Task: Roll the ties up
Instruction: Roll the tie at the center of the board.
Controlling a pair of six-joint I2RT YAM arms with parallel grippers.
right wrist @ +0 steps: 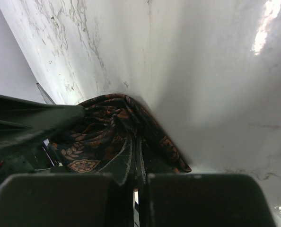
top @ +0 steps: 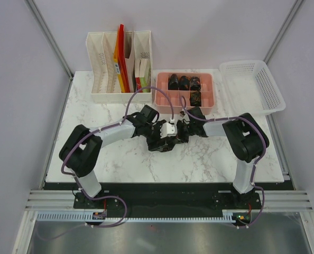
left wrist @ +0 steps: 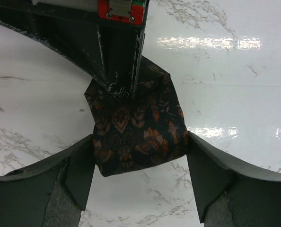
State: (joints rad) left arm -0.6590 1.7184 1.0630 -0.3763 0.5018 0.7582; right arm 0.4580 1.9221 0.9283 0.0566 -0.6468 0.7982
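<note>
Nearest, along the near edge of the surface (top: 199, 164): left base (top: 91, 197) and right base (top: 244, 198). Reaching in from the left, left arm (top: 112, 132), wrist turned toward mid-surface. At its end, left pincer (left wrist: 140, 142) spread wide, one finger on each side of the tie (top: 165, 143), fabric touching both inner faces; squeezed or merely bracketed, cannot tell. Tie bunched into a loose dark bundle with an orange-red pattern, lying on the marble between the two wrists, on the near side of the tray. Coming from the right, right pincer (right wrist: 136, 177) closed tight, tips down on the bundle's edge, a fold of cloth pinched in the seam. Behind it, right arm (top: 228, 128). Farther back, left to right: white organizer (top: 96, 95) with papers and a red folder; pink tray (top: 159, 98) with four rolls (top: 184, 82), three in a row and one in front at right; white basket (top: 276, 92) at the corner.
</note>
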